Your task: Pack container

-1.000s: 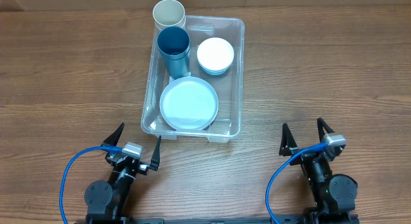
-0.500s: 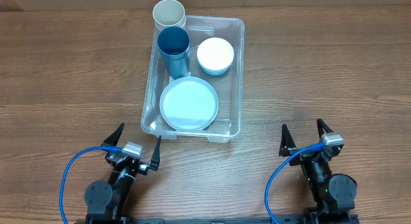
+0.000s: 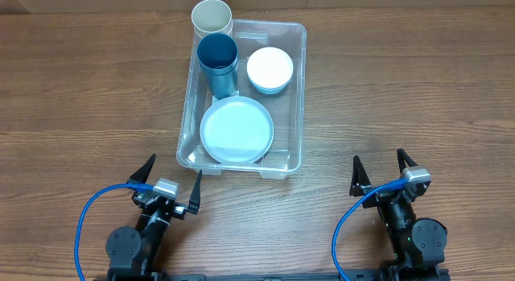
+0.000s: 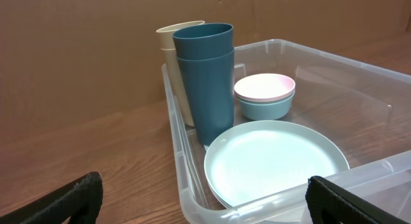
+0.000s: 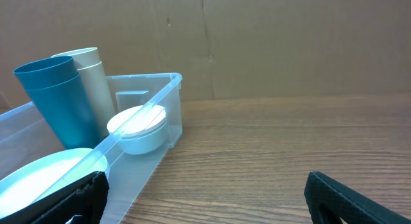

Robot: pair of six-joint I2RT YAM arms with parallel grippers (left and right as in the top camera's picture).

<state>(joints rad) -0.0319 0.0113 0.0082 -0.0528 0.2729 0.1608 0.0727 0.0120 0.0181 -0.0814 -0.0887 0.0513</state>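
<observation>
The clear container (image 3: 296, 96) stands on the table's middle far side. Inside it are a pale blue plate (image 3: 236, 130), stacked bowls with a white one on top (image 3: 269, 69) and stacked dark teal cups (image 3: 217, 62). A cream cup (image 3: 212, 18) stands inside the far left corner. My left gripper (image 3: 170, 179) is open and empty near the container's near left corner. My right gripper (image 3: 381, 169) is open and empty to the container's right. The left wrist view shows the container (image 4: 192, 192), plate (image 4: 276, 160), bowls (image 4: 265, 95) and teal cups (image 4: 205, 76).
Bare wooden tabletop (image 3: 418, 88) surrounds the container. A brown cardboard wall (image 5: 289, 44) stands behind the table in the wrist views. The right wrist view shows the container's right wall (image 5: 138, 179) at its left.
</observation>
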